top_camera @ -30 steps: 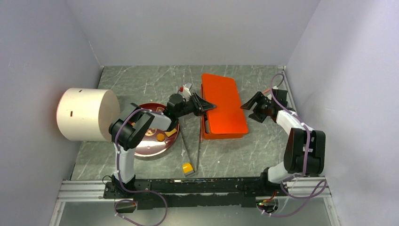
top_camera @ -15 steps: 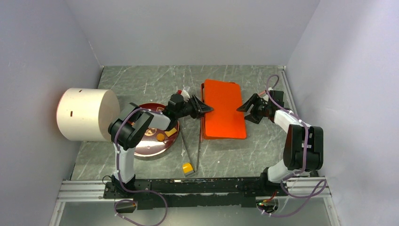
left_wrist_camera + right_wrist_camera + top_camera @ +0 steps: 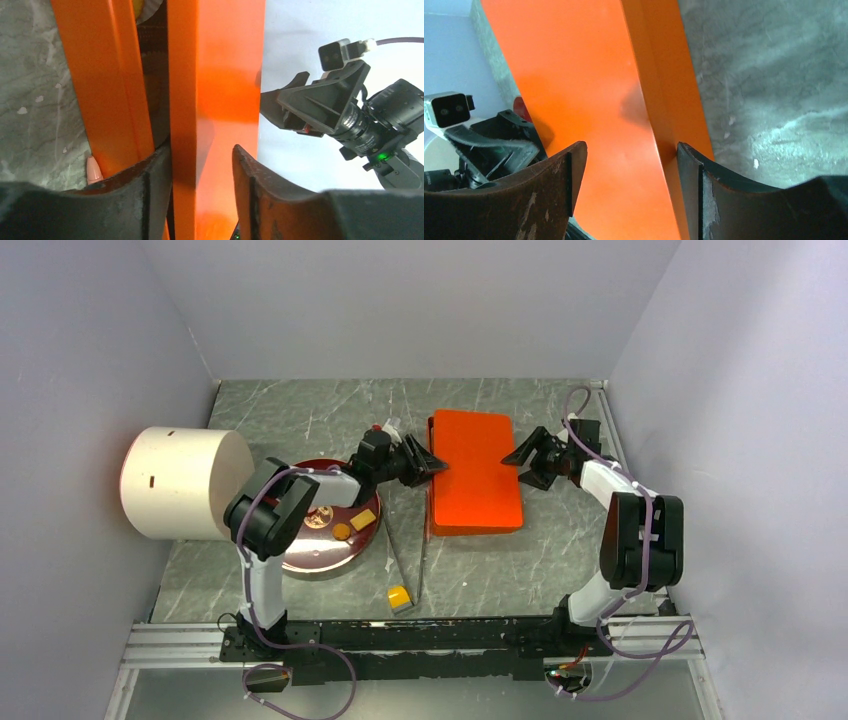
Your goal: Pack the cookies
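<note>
An orange lid [image 3: 470,475] lies flat over the orange box, whose base [image 3: 100,75] shows beneath the lid [image 3: 215,75] in the left wrist view. My left gripper [image 3: 432,465] [image 3: 201,150] is open astride the lid's left edge: one finger rests on the rim, the other stands off it. Astride the right edge of the lid [image 3: 574,65] is my right gripper [image 3: 520,462] [image 3: 631,146], open wide. A few cookies [image 3: 342,531] lie on the dark red plate [image 3: 310,562] at left. The box's inside is mostly hidden.
A large white cylinder [image 3: 185,483] lies left of the plate. A yellow cube [image 3: 400,596] and two thin sticks [image 3: 395,550] lie on the table in front of the box. A pink tip [image 3: 93,170] shows beside the box base. Walls stand close on three sides.
The lid has come down from a raised, tilted hold to lie flat on the box. My left jaws have opened off it. The right gripper has shifted back a little.
</note>
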